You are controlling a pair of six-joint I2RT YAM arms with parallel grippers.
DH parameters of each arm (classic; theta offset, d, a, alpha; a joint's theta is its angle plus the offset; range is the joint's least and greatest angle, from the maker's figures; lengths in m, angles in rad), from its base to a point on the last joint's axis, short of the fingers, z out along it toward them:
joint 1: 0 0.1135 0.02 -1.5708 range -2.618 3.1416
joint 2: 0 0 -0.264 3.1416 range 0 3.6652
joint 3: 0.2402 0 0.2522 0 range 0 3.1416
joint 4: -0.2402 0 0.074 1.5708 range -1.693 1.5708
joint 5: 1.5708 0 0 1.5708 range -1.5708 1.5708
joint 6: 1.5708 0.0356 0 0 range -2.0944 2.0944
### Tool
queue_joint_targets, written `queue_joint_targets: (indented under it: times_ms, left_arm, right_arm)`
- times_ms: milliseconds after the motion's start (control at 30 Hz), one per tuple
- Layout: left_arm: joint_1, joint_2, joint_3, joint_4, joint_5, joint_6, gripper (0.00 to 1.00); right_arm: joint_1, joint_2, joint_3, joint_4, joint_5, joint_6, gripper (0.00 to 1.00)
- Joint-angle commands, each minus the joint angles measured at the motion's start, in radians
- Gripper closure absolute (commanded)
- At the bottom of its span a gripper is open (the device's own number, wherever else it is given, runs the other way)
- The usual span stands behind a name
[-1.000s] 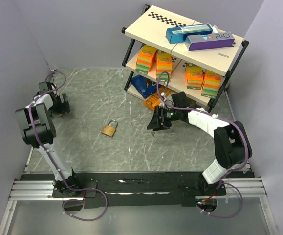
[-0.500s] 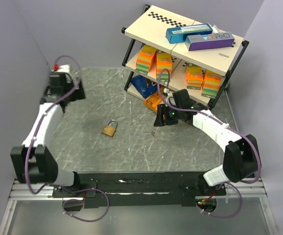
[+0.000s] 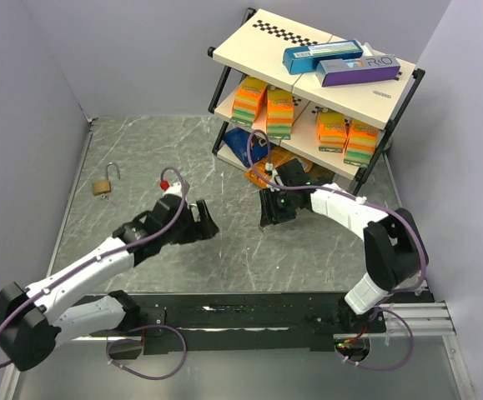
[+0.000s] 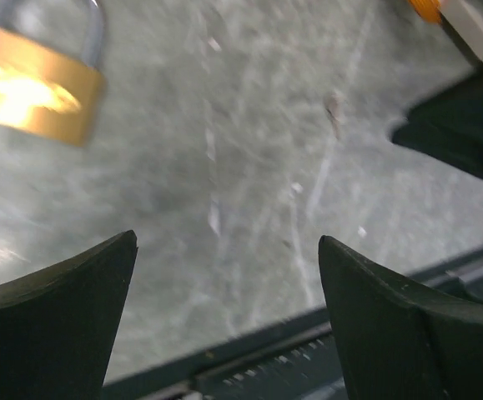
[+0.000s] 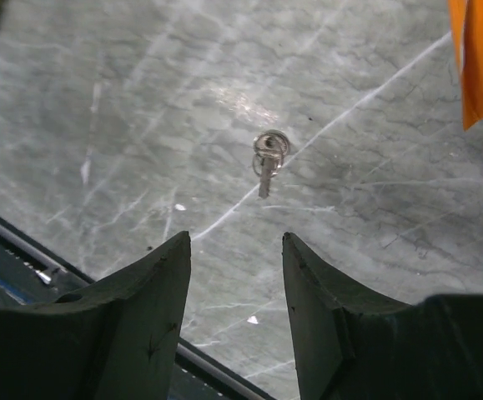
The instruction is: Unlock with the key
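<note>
While the right gripper [image 5: 236, 240] had eased a little lower and nearer the key [image 5: 265, 171] over the last half second, its jaws stood apart and empty. The key lay flat and untouched on the grey marbled table [image 5: 391, 275], just ahead of the fingertips and roughly centred between them. Its long axis ran nearly along the gripper's line of approach, ring end away and blade pointing back toward the fingers, slightly tilted.

The bigger change was the left arm, which had swung from the far-left corner to mid-table. The left gripper [image 4: 226, 246] hung wide open and held nothing, with a brass padlock [image 4: 32, 83] blurred just beyond one finger. I judged this as staging: the key was yet to be picked up and the lock was about to be steadied. A second padlock [image 3: 103, 185] sat well apart at the left.
</note>
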Motion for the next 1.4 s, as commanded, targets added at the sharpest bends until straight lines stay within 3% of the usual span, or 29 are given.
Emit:
queue_joint_targets:
  times_ms: [0,467,767,967,1100,1233,1367]
  left_arm:
    - [-0.101,-0.079,-0.055,0.080,-0.067,-0.230,0.06]
    - [-0.121,-0.212,-0.046,-0.063,-0.083,-0.220,0.02]
    - [-0.123,-0.299,-0.083,-0.103,-0.109,-0.257,0.02]
    - [-0.123,-0.298,-0.069,-0.120,-0.108,-0.254,0.02]
    - [-0.123,-0.293,-0.061,-0.115,-0.108,-0.269,0.01]
    - [-0.123,-0.284,-0.039,-0.088,-0.087,-0.318,0.01]
    - [-0.123,-0.280,-0.035,0.059,-0.019,-0.315,0.01]
  right_arm:
    - [0.007,0.054,0.045,0.009,-0.004,0.004,0.45]
    - [0.006,0.215,0.067,0.093,-0.078,0.050,0.49]
    - [0.004,0.261,0.104,0.075,-0.041,0.053,0.55]
    - [0.004,0.269,0.113,0.068,-0.046,0.048,0.77]
    - [0.004,0.251,0.125,0.059,-0.073,0.034,1.00]
    - [0.006,0.195,0.150,0.036,-0.112,0.022,1.00]
    - [0.004,0.096,0.180,-0.005,-0.198,0.024,1.00]
